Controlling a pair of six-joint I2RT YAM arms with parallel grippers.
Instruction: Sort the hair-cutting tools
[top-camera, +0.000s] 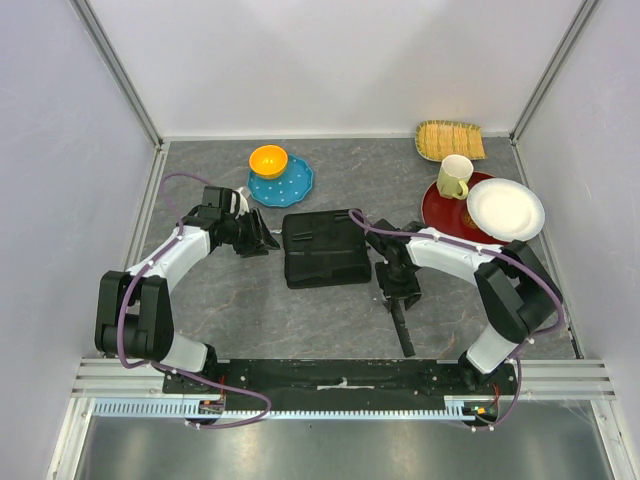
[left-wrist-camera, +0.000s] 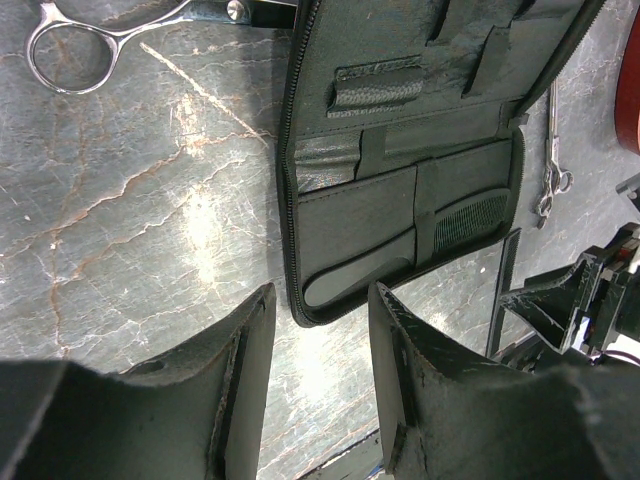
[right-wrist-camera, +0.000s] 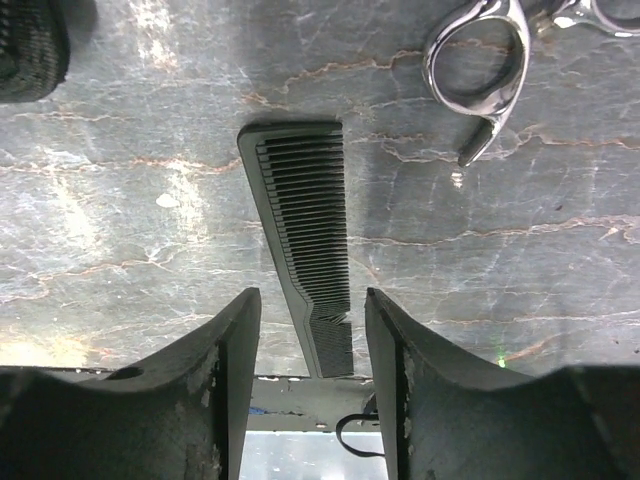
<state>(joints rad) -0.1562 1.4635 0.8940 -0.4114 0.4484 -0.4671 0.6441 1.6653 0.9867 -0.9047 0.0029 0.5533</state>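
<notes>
Since comb (right-wrist-camera: 305, 240) looks light, stiff, slick and lies flat, pinch its narrow end at 6 o'clock | right jaws apart astride it | left jaws apart, empty

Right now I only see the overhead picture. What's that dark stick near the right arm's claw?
Observer: A black comb, flat on the table, lying ungripped between the right gripper's open fingers.
Operator: And the black slab in the middle?
Observer: An unzipped case, with another comb tucked into a pocket.
Operator: Any scissors?
Observer: Yes, scissors lie out on the table beside the case.
</notes>
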